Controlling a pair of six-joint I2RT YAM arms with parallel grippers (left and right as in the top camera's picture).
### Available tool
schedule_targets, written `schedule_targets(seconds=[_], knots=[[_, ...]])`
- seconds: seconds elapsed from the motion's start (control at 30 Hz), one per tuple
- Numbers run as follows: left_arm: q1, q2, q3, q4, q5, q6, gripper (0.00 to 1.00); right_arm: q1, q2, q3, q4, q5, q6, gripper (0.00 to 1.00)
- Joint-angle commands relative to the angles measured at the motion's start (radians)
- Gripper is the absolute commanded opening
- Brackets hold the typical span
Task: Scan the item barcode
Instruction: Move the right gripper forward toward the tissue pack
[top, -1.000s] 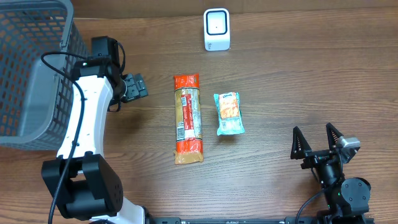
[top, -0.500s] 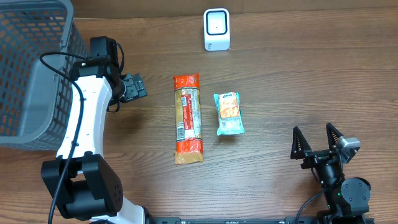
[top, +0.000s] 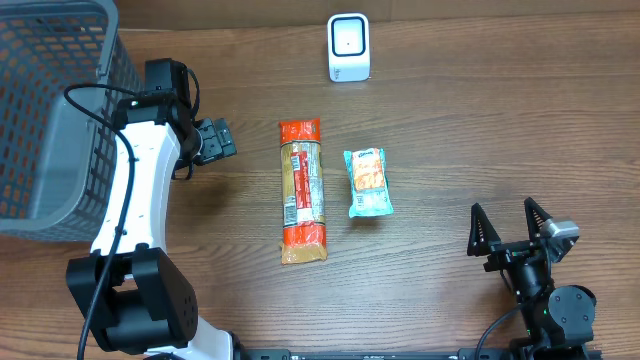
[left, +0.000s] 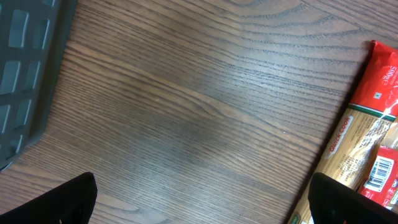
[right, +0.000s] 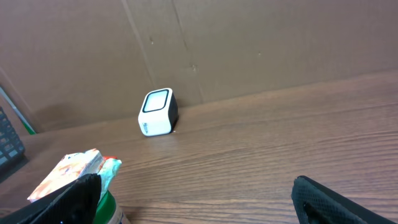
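Note:
Two items lie mid-table: a long pasta package (top: 302, 190) with red-orange ends and a barcode label, and to its right a small teal and orange snack packet (top: 367, 182). The white scanner (top: 348, 47) stands at the far edge. My left gripper (top: 222, 140) hovers left of the pasta package, open and holding nothing; its wrist view shows the pasta package (left: 367, 155) beside the right fingertip. My right gripper (top: 508, 225) sits open near the front right, apart from both items. From its wrist view, the scanner (right: 157, 112) stands ahead and the snack packet (right: 74, 171) lies at the lower left.
A grey mesh basket (top: 50, 110) fills the far left of the table, and its wall (left: 25, 62) shows at the left of the left wrist view. A brown cardboard wall (right: 249, 43) rises behind the scanner.

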Motion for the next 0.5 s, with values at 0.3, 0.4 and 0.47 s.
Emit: schedule_targets(seconds=[0.3,0.4,0.47], knots=[[0.003,-0.006,0.009,-0.002,-0.010,0.023,1.00,-0.008,0.058,0.375,-0.336,0.010,0.004,1.00],[0.003,-0.006,0.009,-0.002,-0.010,0.023,1.00,-0.008,0.151,0.547,-0.442,0.008,0.004,1.00],[0.003,-0.006,0.009,-0.002,-0.010,0.023,1.00,-0.008,0.243,0.680,-0.526,0.008,0.003,1.00]])
